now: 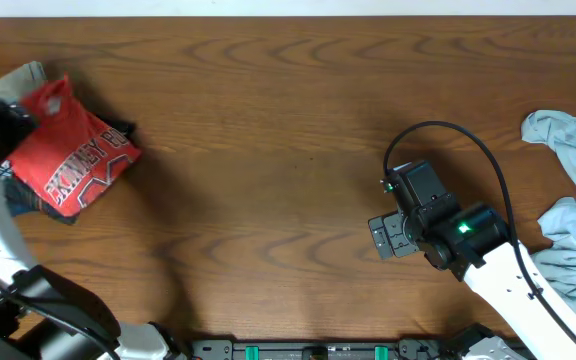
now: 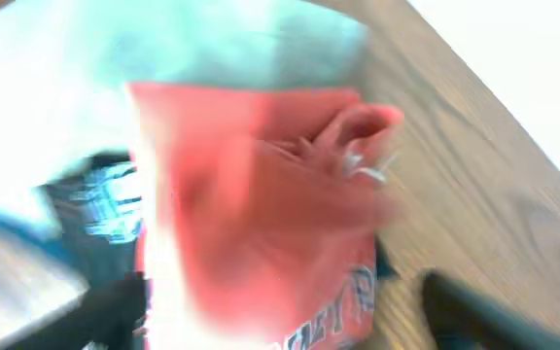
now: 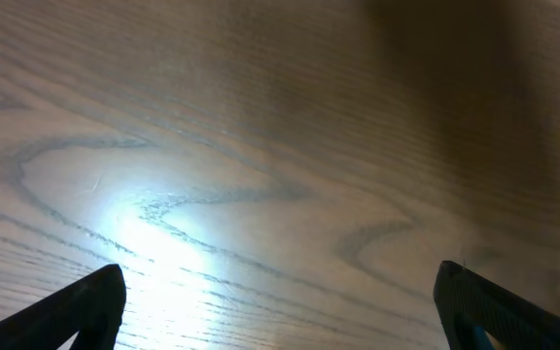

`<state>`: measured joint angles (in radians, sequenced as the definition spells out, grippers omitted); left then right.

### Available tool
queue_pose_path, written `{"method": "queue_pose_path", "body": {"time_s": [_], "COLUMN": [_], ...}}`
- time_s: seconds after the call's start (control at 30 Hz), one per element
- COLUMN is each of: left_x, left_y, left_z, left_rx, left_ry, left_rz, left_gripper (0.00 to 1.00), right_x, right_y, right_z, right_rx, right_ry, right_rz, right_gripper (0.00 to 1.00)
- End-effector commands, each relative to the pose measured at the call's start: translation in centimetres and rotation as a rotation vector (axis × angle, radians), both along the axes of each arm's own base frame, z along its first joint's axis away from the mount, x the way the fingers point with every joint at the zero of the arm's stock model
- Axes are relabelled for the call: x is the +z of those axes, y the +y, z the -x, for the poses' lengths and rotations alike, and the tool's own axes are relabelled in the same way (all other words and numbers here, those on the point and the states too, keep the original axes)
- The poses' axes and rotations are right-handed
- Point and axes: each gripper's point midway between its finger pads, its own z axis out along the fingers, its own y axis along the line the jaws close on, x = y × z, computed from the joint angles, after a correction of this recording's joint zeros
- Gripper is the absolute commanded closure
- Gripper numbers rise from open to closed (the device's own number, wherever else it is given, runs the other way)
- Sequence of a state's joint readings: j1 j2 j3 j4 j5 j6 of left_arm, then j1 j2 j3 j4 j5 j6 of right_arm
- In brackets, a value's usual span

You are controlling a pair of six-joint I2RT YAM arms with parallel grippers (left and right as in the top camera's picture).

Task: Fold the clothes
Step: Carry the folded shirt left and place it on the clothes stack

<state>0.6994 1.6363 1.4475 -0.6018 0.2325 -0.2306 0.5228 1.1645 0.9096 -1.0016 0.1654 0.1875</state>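
Observation:
A folded red shirt with grey lettering [image 1: 73, 160] lies on top of a stack of folded clothes at the far left. One corner of it sticks up. My left gripper [image 1: 8, 125] is at the shirt's left edge. In the blurred left wrist view its dark fingers [image 2: 290, 311] stand wide apart on either side of the red shirt [image 2: 261, 214], so it looks open. My right gripper [image 1: 393, 235] is open and empty over bare wood [image 3: 280, 301]. A crumpled light blue-grey garment [image 1: 573, 200] lies at the right edge.
Under the red shirt are dark folded garments [image 1: 28, 200] and a beige one [image 1: 23, 75]. The wooden table [image 1: 268, 120] spans the view. A black cable [image 1: 468, 140] loops from the right arm.

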Motion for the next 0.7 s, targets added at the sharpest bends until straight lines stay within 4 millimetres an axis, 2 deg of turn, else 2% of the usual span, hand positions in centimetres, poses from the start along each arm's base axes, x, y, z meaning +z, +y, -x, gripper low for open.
{"method": "queue_pose_path", "body": {"time_s": [0.0,0.17,0.33,0.47,0.53,0.67], "left_x": [-0.1,0.4,0.9,0.7,0.4,-1.0], "left_y": [0.4,-1.3,-5.8,-11.7,-15.9,-23.8], "left_z": [0.5,-1.0,-3.8,-6.1,-7.0,-6.9], "left_rx": [0.077,0.002,-0.144,-0.328,-0.439,-0.635], "left_ry": [-0.050,-0.099,-0.120,-0.094,-0.067,0.019], "left_rz": [0.117,0.157,0.178,0.152,0.150,0.141], "left_gripper": [0.02,0.02,0.02,0.02,0.02,0.02], "right_x": [0.6,0.6,0.6,0.9,1.2,2.4], "right_y": [-0.2,-0.2,-0.2,0.5,1.5,3.9], "right_z": [-0.3,-0.3,-0.4,-1.0,-1.5,-3.1], "right_rx": [-0.033,-0.034,-0.033,-0.035,-0.037,-0.041], "right_ry": [-0.015,-0.016,-0.020,-0.042,-0.058,-0.116], "right_rz": [-0.013,-0.013,-0.016,-0.050,-0.108,-0.243], "right_gripper": [0.01,0.01,0.01,0.01,0.01,0.01]}}
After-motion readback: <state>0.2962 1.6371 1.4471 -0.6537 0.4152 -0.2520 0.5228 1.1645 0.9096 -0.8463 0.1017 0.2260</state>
